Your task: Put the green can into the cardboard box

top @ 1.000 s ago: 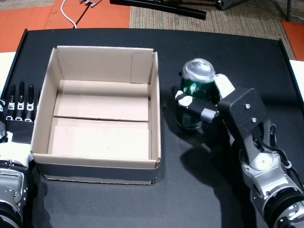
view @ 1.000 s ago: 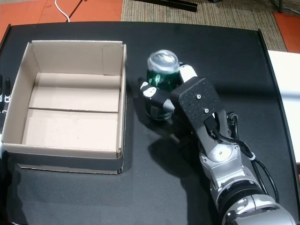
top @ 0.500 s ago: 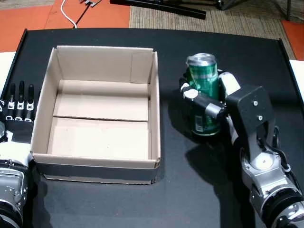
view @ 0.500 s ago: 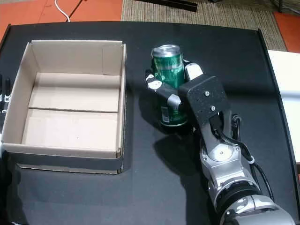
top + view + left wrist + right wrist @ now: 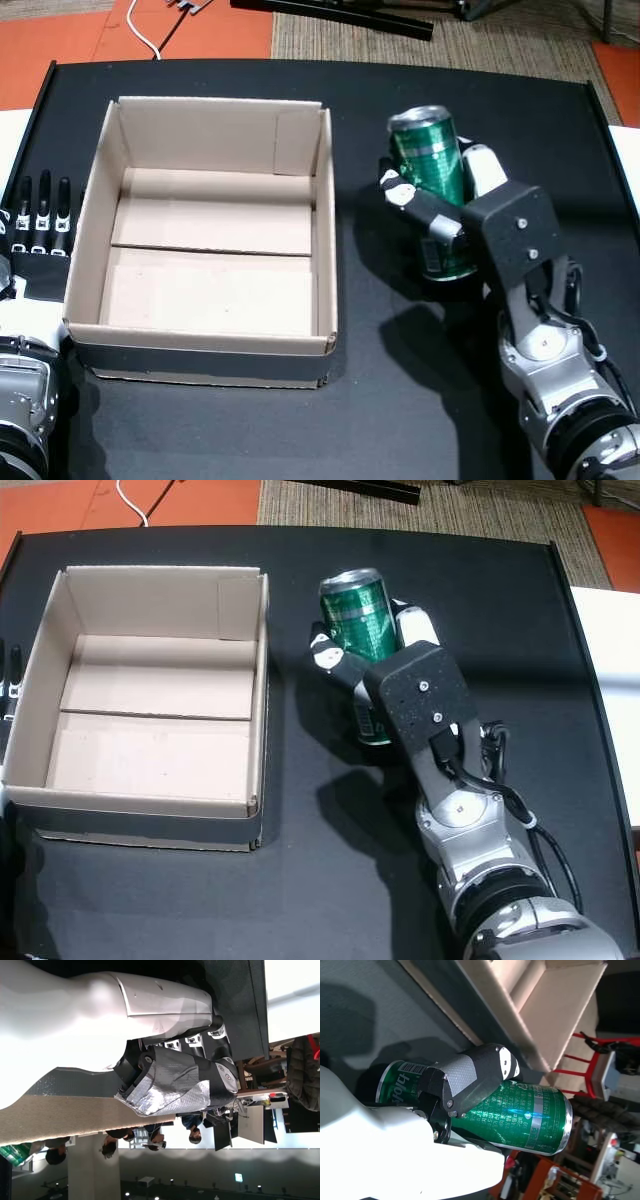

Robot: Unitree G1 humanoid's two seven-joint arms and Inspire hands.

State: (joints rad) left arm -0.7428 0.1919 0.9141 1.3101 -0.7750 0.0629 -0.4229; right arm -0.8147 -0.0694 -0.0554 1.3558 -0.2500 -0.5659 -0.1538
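Note:
My right hand (image 5: 470, 215) (image 5: 400, 680) is shut on the green can (image 5: 432, 165) (image 5: 360, 620), holding it lifted above the black table, tilted, to the right of the cardboard box (image 5: 325, 240) (image 5: 262, 680). The box is open-topped with nothing inside. In the right wrist view a finger (image 5: 480, 1075) wraps across the green can (image 5: 520, 1120), with the box (image 5: 520, 1020) beyond it. My left hand (image 5: 40, 225) lies flat with fingers extended at the box's left side; the left wrist view shows its fingers (image 5: 200, 1040) apart on the table.
The black table (image 5: 480, 90) (image 5: 480, 580) ends at its far edge against carpet and orange floor. A white surface (image 5: 605, 670) borders the table's right side. Several people stand in the room in the left wrist view.
My right hand has raised the green can off the table and tilted it, its top now leaning toward the box. The left hand and box have not moved.

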